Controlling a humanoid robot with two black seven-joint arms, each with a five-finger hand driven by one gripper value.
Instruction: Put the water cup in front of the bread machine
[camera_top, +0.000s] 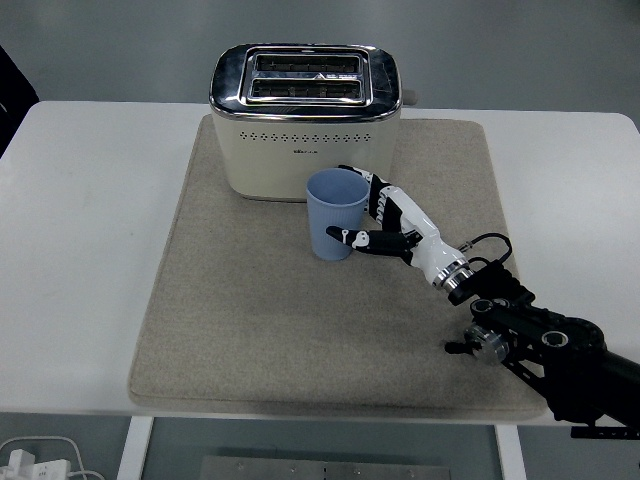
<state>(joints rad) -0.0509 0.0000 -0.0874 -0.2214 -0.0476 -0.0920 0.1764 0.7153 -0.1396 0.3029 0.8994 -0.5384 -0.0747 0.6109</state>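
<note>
"What sort of place is this?"

"A lab or test room, I'd say. The white worktop (90, 200) stands on a bare grey floor (500, 50), with nothing homely around it."

"But there's a toaster (305, 120)."

"Yes, set on a beige mat (250, 320) like a staged kitchen corner. A black robot arm (560, 355) reaches over it, and white cables (40, 458) lie on the floor below."
</note>
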